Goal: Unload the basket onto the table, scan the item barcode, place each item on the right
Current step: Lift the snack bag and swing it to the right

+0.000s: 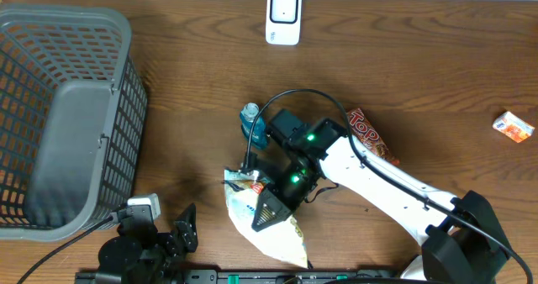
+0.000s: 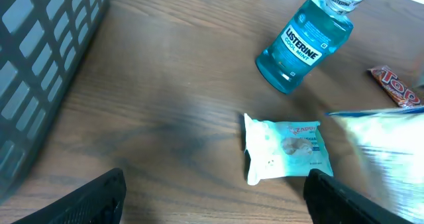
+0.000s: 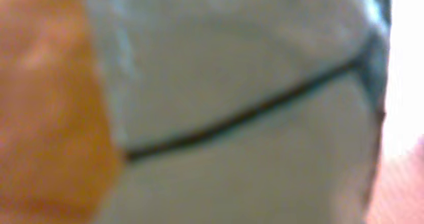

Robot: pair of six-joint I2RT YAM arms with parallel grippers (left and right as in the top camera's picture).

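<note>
closest to me, my left claw (image 1: 178, 227) hangs released at the table's (image 1: 420, 57) near edge, jaws wide and nothing between them; just ahead, my right claw (image 1: 271, 207) is clenched, by the look of it on a fold of the pale snack bag (image 1: 277, 234), which i take for the item to scan; its crinkled skin fills my right wrist view too blurred to read, so i cannot tell where the barcode sits; the bag lies at the near middle of the table, well apart from the scanner; a small white packet (image 2: 286, 151) lies just beside it, then a blue mouthwash bottle (image 2: 301, 45) standing upright, then a red candy bar (image 1: 372, 137) under my forearm; the grey basket (image 1: 126, 124) stands off left, a little orange box (image 1: 513, 126) far right; farthest, the white scanner (image 1: 283, 17) sits at the far edge; my worries: a pinch on thin film may slip or tear when i lift; the limp bag may sag and fold over its code; swinging outward, it could sweep the bottle or packet along; and if the code faces away, the scanner reads nothing.
</note>
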